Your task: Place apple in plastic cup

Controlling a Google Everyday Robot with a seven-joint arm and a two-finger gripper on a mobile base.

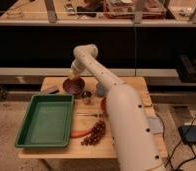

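Green rectangular plastic tray (45,120): lay below and left of gripper, nearer the camera.
Dark maroon round bowl (73,88): sat directly beneath gripper.
Slate blue-grey plastic cup (100,90): stood right of gripper, apart from it.
Two-finger gripper (74,75): hung over bowl, pinched on small round pale-yellow apple (71,76).

Nothing legible anywhere: no text, label, brand, number or sign on the green tray (45,120), the wooden table (133,84) or the white arm (122,112). Gripper (72,77) at upper centre-left of the frame, just above the dark bowl (74,88); unmarked too.
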